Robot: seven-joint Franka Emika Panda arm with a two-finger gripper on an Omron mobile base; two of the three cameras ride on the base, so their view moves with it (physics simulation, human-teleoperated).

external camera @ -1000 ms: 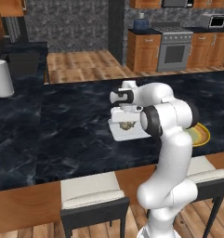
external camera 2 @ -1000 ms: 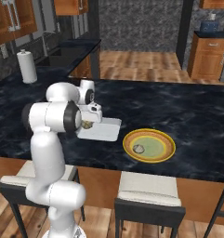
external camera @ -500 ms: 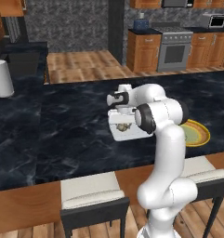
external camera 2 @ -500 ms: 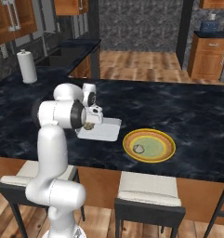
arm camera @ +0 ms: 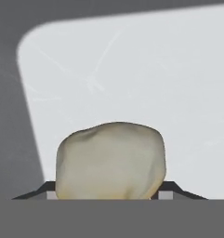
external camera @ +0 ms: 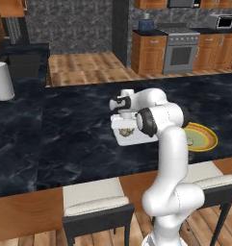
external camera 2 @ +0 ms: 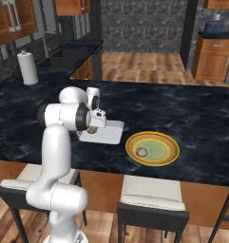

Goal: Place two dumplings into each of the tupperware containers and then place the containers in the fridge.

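Jaws close on a dumpling (arm camera: pixel 111 160), one dark fingertip (arm camera: pixel 178 189) showing at each side of it. Gripper (external camera: pixel 123 121) hangs low over the white tupperware container (external camera: pixel 136 137) on the black counter (external camera: pixel 64 129), beside a green plate (external camera 2: pixel 151 148).

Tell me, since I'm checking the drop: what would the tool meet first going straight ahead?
The dumpling between its tips already lies in that line; just beyond it is the white floor of the tupperware container, though the gap is unclear.
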